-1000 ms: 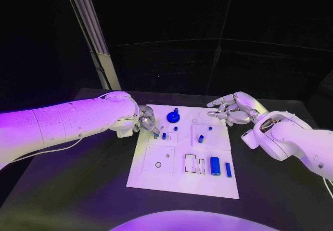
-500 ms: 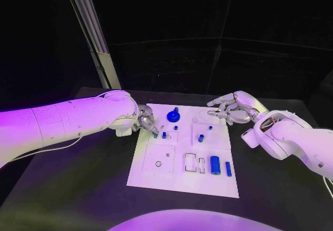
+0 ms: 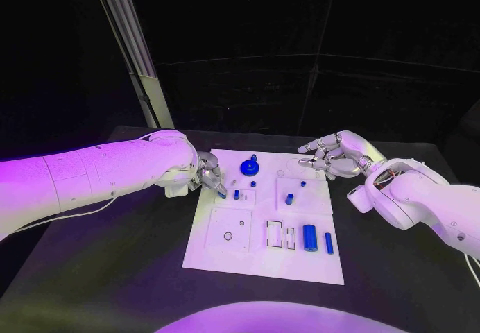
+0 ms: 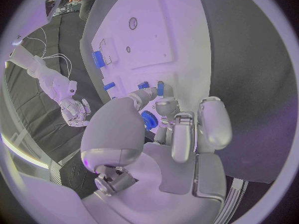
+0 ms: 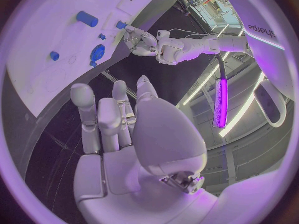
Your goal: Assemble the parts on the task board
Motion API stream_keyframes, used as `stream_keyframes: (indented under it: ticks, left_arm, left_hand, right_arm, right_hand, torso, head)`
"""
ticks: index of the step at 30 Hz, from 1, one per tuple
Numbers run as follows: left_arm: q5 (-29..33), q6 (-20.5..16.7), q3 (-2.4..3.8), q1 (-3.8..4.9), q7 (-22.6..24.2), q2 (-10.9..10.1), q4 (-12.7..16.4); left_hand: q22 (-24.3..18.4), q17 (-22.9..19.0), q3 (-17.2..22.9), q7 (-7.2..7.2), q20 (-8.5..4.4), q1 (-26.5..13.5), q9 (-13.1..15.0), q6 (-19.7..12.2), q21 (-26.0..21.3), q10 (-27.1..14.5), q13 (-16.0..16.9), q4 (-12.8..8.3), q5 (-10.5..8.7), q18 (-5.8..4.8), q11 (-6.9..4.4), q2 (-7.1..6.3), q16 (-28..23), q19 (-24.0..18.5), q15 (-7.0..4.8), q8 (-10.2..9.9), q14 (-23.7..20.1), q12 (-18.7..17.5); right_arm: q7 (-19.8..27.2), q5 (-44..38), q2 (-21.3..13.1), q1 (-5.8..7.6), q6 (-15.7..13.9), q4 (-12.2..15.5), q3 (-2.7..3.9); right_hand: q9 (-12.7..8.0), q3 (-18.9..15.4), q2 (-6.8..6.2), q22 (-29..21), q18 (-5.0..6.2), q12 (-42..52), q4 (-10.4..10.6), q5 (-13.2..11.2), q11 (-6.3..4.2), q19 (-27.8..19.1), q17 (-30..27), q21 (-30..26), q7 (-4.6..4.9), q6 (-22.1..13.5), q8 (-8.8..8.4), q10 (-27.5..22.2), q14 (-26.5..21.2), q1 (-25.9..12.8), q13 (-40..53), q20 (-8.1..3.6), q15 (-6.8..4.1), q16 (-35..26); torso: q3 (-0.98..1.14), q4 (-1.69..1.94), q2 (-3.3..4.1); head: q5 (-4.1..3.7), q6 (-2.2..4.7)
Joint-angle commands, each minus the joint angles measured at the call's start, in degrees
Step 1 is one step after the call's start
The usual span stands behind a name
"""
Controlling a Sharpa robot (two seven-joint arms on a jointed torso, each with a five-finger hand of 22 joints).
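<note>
The white task board point(image 3: 262, 260) lies mid-table. My left hand point(image 3: 208, 173) hangs over its far left edge, fingertips point(image 4: 166, 103) pinching a small blue peg point(image 3: 222, 195) point(image 4: 160, 88) that stands upright at the board. A second peg point(image 3: 236, 195) stands right beside it. A blue round knob point(image 3: 249, 167) point(image 4: 148, 119) sits farther back. Two more pegs point(image 3: 290, 200) stand mid-board, and a thick blue cylinder point(image 3: 310, 238) point(image 5: 87, 19) with a slim one point(image 3: 329, 243) lies at the near right. My right hand point(image 3: 335, 158) hovers over the far right corner, fingers apart and holding nothing.
Rectangular slots point(image 3: 274, 234) and a square plate with holes point(image 3: 230, 229) occupy the board's near half. A pale post point(image 3: 140, 69) rises behind the table's far left. Dark table point(image 3: 110, 263) surrounds the board.
</note>
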Motion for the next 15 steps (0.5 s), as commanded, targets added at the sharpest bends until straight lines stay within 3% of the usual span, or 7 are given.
stream_keyframes:
  ticks: [1, 15]
  left_arm:
    - [-0.47, 1.16, -0.15, -0.11, -0.56, 0.0, -0.1]
    - [-0.47, 2.08, -0.15, -0.11, 0.15, 0.37, 0.13]
  left_hand:
    - [-0.05, 15.09, 6.82, 0.05, -0.11, 0.09, 0.1, 0.36, 0.07, 0.17, -0.04, -6.78, 0.31, -0.51, -0.31, 0.28, 0.18, 0.27, -0.21, 0.21, 5.95, -0.25]
    - [0.08, 15.09, 6.86, 0.02, -0.12, 0.12, 0.09, 0.4, 0.14, 0.21, -0.04, -6.92, 0.3, -0.54, -0.34, 0.19, 0.18, 0.3, -0.22, 0.21, 5.95, -0.26]
  right_arm:
    - [0.4, 0.07, 0.05, 0.09, 0.18, 0.06, 0.03]
    - [0.48, 0.07, 0.03, 0.09, 0.25, 0.08, 0.03]
  right_hand:
    - [-0.06, -0.33, 0.42, -0.09, 0.79, 0.34, -0.09, -0.31, 0.35, -0.32, 0.02, -0.24, 0.15, -0.17, -0.1, -0.22, 0.22, 0.25, -0.08, 0.07, 0.24, -0.16]
    - [-0.06, -0.38, 0.46, -0.09, 0.79, 0.35, -0.04, -0.33, 0.36, -0.32, 0.03, -0.25, 0.15, -0.17, -0.1, -0.23, 0.22, 0.21, -0.1, 0.07, 0.24, -0.17]
  torso:
    - [-0.01, 0.01, 0.01]
    - [0.01, 0.0, 0.03]
  head:
    - [0.02, -0.01]
    - [-0.1, -0.13]
